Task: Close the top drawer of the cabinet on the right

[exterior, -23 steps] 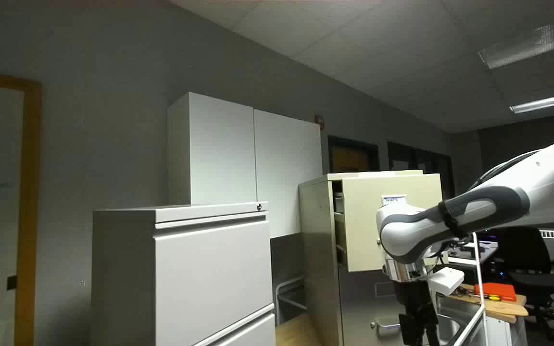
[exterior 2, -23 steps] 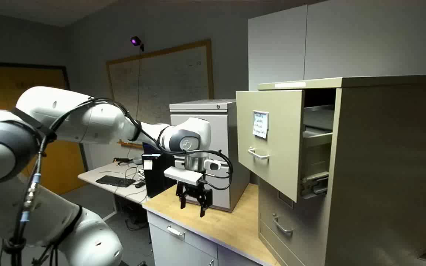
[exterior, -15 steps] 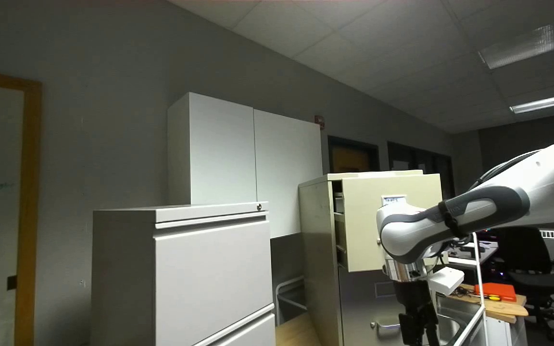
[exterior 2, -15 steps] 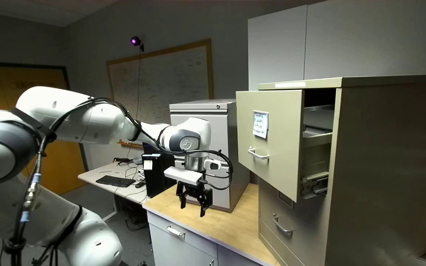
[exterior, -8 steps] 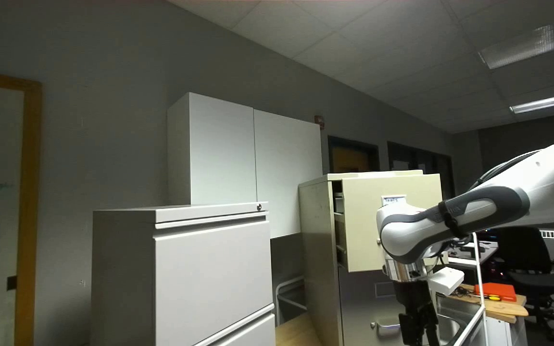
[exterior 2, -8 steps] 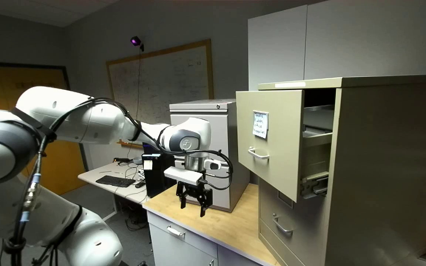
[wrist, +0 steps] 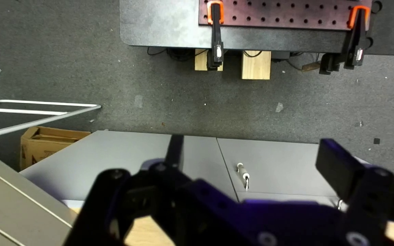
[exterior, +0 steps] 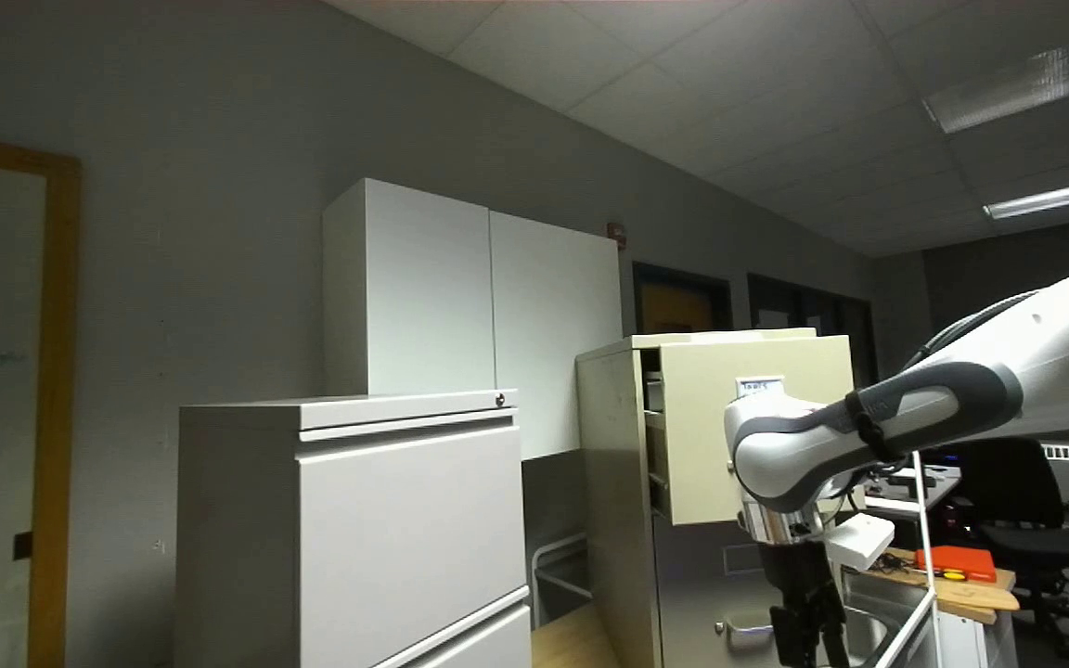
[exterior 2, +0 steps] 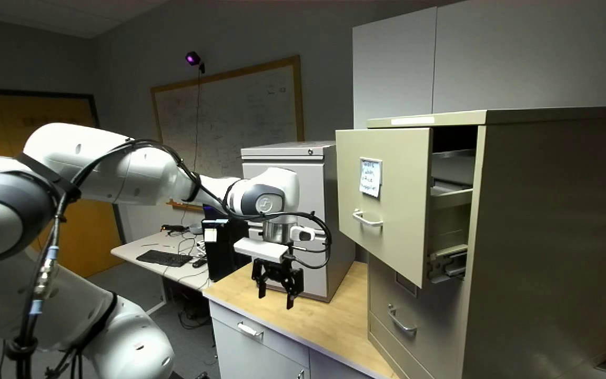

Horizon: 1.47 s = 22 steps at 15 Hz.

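Currently gripper (exterior 2: 276, 299) points down, fingers (wrist: 337, 169) spread with a clear gap between them. Top drawer (exterior 2: 403, 210) is pulled out of the cream cabinet (exterior 2: 545, 237) in both exterior views; its front is up and to the right of the gripper at the marked spot, well apart from it. Drawer label (exterior 2: 370, 178) and drawer handle (exterior 2: 367, 219) show higher than the gripper; runner (exterior 2: 447, 266) is exposed further right. Lower handle (exterior 2: 402, 322) is right of the gripper, slightly lower. Wooden counter (exterior 2: 334, 321) lies beneath the gripper, grey lateral cabinet (exterior 2: 311, 184) stands behind it, white cupboard (exterior 2: 392, 68) is higher up and to the right.

In an exterior view the arm (exterior: 924, 408) hides part of the drawer front, and the gripper hangs lower than the drawer's bottom edge.

Wrist view: door handle (wrist: 243, 172) shows in the gap between the fingers, grey doors (wrist: 279, 164) below them. Floor (wrist: 183, 106) beyond the gripper, then black table (wrist: 166, 27) with perforated plate (wrist: 270, 12) and two clamps (wrist: 216, 37). Cardboard box (wrist: 33, 150) left of the gripper.
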Available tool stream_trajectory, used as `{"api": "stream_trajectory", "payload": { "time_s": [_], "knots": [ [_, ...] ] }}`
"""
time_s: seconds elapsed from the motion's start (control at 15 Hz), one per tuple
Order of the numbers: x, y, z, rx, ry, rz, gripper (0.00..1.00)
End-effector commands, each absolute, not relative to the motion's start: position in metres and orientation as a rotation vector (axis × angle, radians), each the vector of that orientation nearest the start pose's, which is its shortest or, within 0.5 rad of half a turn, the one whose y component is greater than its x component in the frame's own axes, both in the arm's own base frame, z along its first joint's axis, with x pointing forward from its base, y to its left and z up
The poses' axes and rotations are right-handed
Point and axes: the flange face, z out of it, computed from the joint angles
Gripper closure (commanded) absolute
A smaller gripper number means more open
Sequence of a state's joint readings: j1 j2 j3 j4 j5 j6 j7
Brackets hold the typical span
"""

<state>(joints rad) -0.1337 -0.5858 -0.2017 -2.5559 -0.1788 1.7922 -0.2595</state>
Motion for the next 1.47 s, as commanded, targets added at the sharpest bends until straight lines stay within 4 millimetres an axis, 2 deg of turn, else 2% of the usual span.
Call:
{"api": "stream_trajectory", "payload": {
  "time_s": [0.0,0.13,0.2,0.33,0.67,0.93,1.2,1.4],
  "knots": [
    [0.327,-0.123,0.462,-3.250,-0.029,0.228,0.00],
    [0.329,-0.115,0.475,-3.332,-0.043,0.152,0.02],
    [0.331,-0.111,0.482,-3.380,-0.039,0.091,0.25],
    [0.334,-0.099,0.496,-3.460,-0.030,-0.026,0.30],
    [0.337,-0.061,0.524,-3.643,-0.098,-0.360,0.69],
    [0.348,-0.038,0.532,-3.731,-0.200,-0.694,0.98],
    [0.360,-0.037,0.543,-3.737,-0.279,-1.110,1.00],
    [0.365,-0.047,0.558,-3.703,-0.228,-1.430,1.00]
  ]
}}
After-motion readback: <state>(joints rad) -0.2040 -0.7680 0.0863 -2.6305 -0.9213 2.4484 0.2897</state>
